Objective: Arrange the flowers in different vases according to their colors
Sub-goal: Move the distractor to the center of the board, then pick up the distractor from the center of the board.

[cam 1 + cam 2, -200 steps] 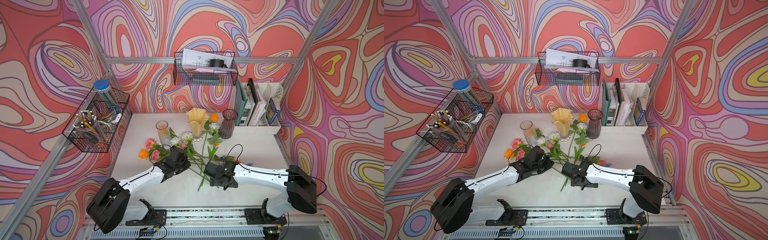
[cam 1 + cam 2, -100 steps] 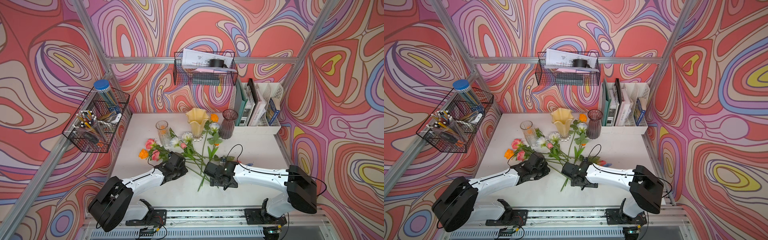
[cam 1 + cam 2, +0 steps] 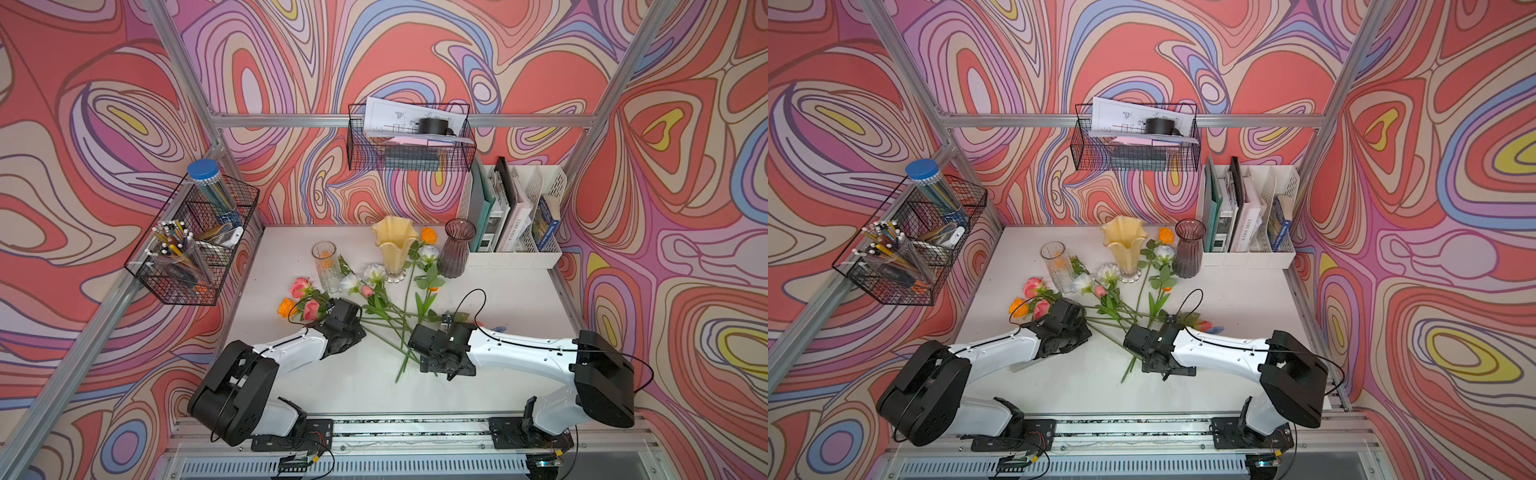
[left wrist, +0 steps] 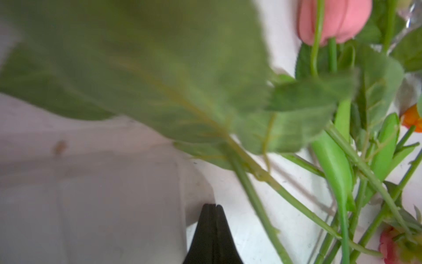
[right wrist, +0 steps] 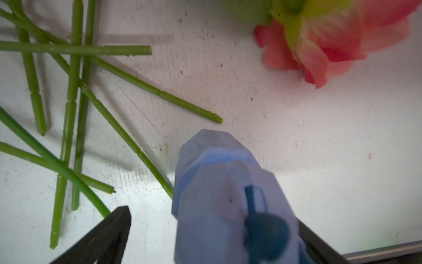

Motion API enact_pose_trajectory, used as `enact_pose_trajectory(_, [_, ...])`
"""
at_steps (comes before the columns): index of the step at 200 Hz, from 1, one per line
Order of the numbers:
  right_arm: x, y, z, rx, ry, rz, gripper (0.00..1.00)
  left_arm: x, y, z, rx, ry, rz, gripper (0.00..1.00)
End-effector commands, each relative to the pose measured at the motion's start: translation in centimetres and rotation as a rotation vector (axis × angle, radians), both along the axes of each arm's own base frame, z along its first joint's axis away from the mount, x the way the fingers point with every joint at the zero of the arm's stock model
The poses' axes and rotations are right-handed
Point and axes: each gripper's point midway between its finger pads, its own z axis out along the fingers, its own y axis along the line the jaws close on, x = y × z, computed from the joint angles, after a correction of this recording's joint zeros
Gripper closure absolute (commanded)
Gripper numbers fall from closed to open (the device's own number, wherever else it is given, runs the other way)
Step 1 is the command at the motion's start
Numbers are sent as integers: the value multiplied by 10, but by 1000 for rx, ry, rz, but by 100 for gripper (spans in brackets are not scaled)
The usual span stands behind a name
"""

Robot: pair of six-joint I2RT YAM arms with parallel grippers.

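In both top views the arms reach low over the counter (image 3: 519, 299), flowers (image 3: 378, 307) lying between the tools. Left wrist: left tool (image 4: 212, 225) closed, empty, flower stems (image 4: 254, 201) beside it. Right wrist: right tool (image 5: 214, 219) wide open astride a blue plastic piece (image 5: 219, 182).

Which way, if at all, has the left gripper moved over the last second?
Yes. The left gripper, shut, has drawn back slightly toward the front rail, away from the yellow vase.
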Motion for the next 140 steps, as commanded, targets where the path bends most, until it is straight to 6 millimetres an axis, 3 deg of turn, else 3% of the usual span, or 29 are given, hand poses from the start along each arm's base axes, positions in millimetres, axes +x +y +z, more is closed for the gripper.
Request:
enact_pose_trajectory(1, [2,-8,4,-10,-27,-21,2,-30,52,-11,110,70,102,100])
enact_pose_trajectory(22, [2,-9,2,-15,-25,-22,2,-43,88,0,193,51,187,100])
enact_pose_trajectory(41, [1,-7,-2,-17,-14,-18,2,-46,100,14,206,14,223,100])
enact_pose_trajectory(57, [1,-5,-5,-16,-11,-17,2,-41,91,26,147,-40,206,100])
enact_pose_trajectory(92, [9,-3,-5,-32,-38,-25,2,-27,55,50,-51,-134,122,80])
enact_pose_trajectory(140, [15,-19,-3,-107,-92,-61,14,-28,41,63,-101,-166,50,73])
